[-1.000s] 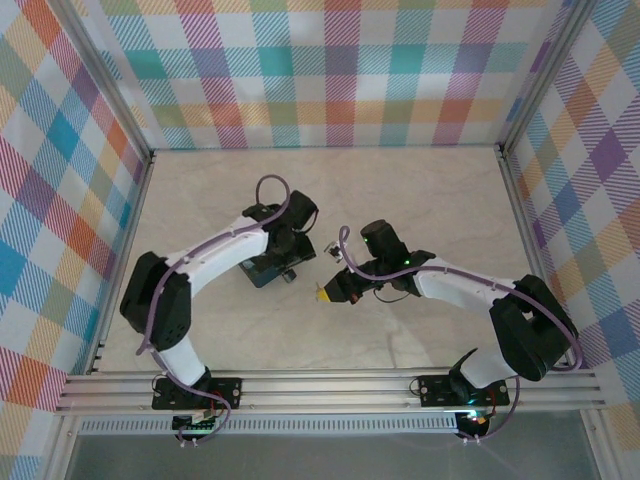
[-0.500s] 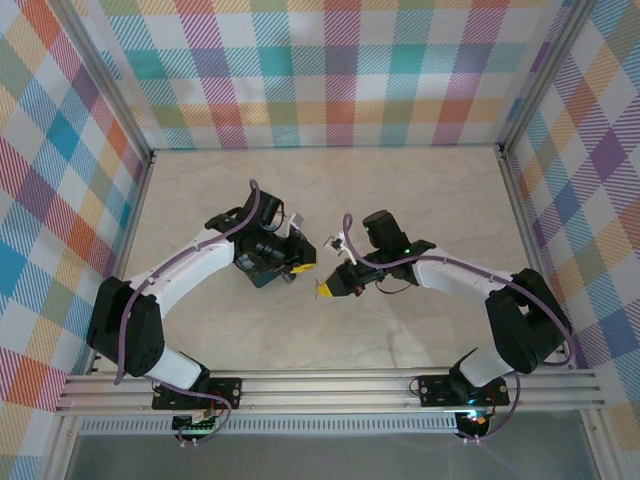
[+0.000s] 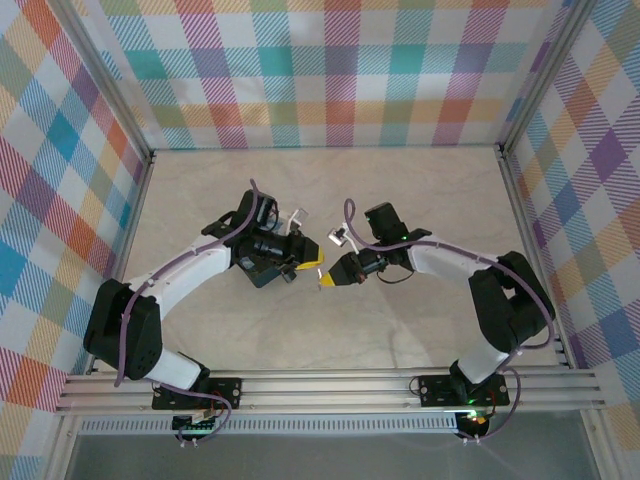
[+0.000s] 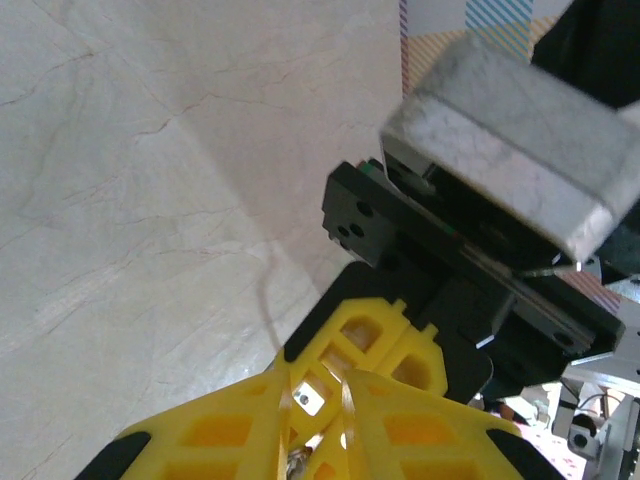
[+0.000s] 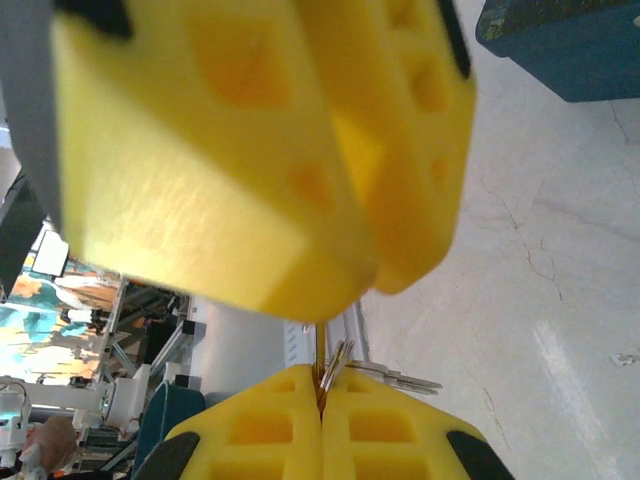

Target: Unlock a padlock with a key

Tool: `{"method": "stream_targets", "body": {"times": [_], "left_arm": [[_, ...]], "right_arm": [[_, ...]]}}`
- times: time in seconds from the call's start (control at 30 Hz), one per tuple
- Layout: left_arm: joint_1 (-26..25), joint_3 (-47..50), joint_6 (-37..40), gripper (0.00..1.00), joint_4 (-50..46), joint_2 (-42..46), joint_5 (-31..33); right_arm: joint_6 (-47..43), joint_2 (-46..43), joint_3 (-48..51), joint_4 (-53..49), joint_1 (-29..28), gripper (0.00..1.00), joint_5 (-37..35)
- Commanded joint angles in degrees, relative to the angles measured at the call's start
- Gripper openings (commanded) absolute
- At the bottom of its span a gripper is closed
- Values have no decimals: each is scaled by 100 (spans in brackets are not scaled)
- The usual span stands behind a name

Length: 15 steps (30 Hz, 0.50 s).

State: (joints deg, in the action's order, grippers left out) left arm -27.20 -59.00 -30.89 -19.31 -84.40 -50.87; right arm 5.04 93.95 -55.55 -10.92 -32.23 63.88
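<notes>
Top external view puts the two yellow-tipped arms nose to nose above the middle of the table (image 3: pixel 430 200). The left gripper (image 3: pixel 312 265) reaches out past the right edge of the blue tin (image 3: pixel 262 272), and the right gripper (image 3: pixel 328 281) meets it from the other side, tips almost touching. In the right wrist view, that gripper's fingers (image 5: pixel 390 430) are pressed flat together on the key (image 5: pixel 328 362). Its thin silvery edge sticks up out of the seam between the pads, toward the left gripper's blurred yellow tips just above. In the left wrist view, the left gripper's fingers are part open with nothing between them. The metal seen past the pads belongs to the key in the right gripper; the padlock sits by the blue tin, on the table. The right gripper's fingertips come right up against the left gripper's empty tips, so key and padlock are still apart from each other. The key is not in the keyhole.
</notes>
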Motion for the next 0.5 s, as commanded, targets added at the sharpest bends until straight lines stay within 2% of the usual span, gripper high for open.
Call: {"method": "stream_targets", "body": {"times": [0.0,0.33,0.47], "left_arm": [[40,51,333,22,73,204,-328],[39,66,557,19,-87,136,-375],[54,73,637,4,-196,98,-336]], "right_arm": [[-211,89,-287,-84,33,0,360],[-52,303,-361,161,67,0,450],[-38,325,-386,187,94,0,469]]}}
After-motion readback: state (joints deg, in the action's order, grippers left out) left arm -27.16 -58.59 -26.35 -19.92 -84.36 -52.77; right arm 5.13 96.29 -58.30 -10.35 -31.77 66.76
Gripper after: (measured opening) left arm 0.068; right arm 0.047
